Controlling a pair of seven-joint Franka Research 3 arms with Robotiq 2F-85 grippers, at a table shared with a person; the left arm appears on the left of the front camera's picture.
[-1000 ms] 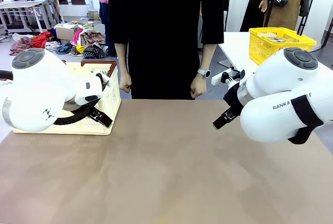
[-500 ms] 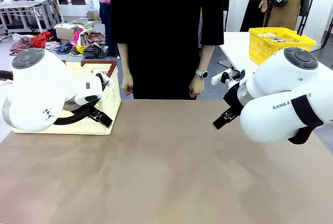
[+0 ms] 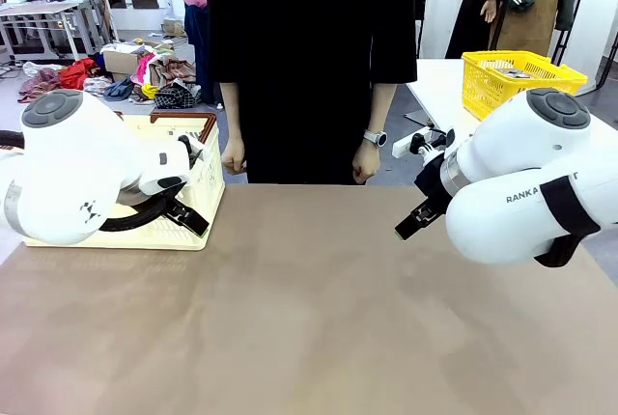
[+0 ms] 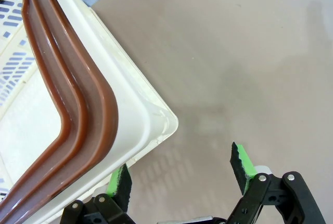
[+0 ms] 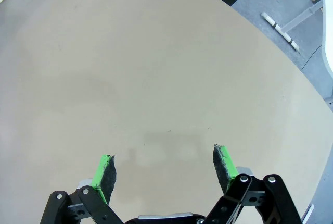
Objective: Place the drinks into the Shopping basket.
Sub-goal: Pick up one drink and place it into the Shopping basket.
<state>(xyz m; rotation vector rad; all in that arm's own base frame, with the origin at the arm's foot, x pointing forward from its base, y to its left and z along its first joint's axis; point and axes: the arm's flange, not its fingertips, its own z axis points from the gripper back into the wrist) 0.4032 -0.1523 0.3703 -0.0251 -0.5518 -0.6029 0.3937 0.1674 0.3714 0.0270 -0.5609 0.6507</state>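
Shopping basket (image 3: 208,188) on table (image 3: 309,318), left side; left and right jaws apart, empty.

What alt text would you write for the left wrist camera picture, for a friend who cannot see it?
The robot's left gripper, open and holding nothing, rises from the bottom edge with green pads, close beside the corner of a cream-white Shopping basket with brown handles. A tan table lies beneath.

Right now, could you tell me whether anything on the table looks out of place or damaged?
Nothing stands out: the basket sits level on the table, handles down along its rim, and the left gripper and right gripper are open, holding nothing.
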